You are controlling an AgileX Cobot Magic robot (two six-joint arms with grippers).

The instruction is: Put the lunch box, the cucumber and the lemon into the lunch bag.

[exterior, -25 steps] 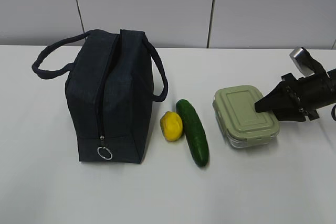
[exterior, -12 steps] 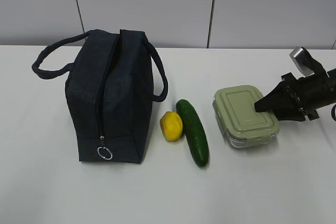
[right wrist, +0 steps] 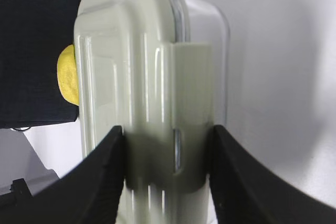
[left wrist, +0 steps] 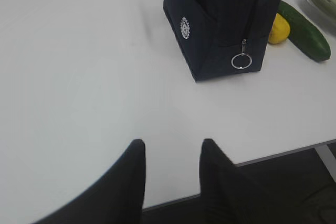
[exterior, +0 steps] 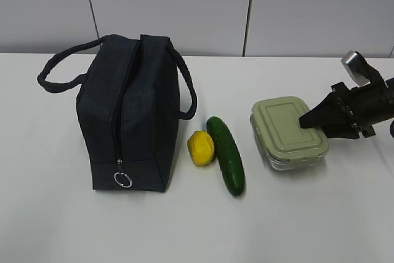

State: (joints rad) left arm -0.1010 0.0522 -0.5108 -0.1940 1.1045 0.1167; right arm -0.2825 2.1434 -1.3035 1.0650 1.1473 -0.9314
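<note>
The right pincer point(exterior: 306, 122) pinches the lunch box point(exterior: 288, 133) at its end on the worktop point(exterior: 308, 214), right of the cucumber point(exterior: 226, 154) and lemon point(exterior: 201, 148). The left pincer point(left wrist: 170, 153) hangs spread and empty. The grasp looks made; next comes lifting toward the lunch bag point(exterior: 129, 115), whose zipper appears open.

lunch bag point(left wrist: 220, 30), lemon point(left wrist: 279, 29), cucumber point(left wrist: 306, 31)
</note>
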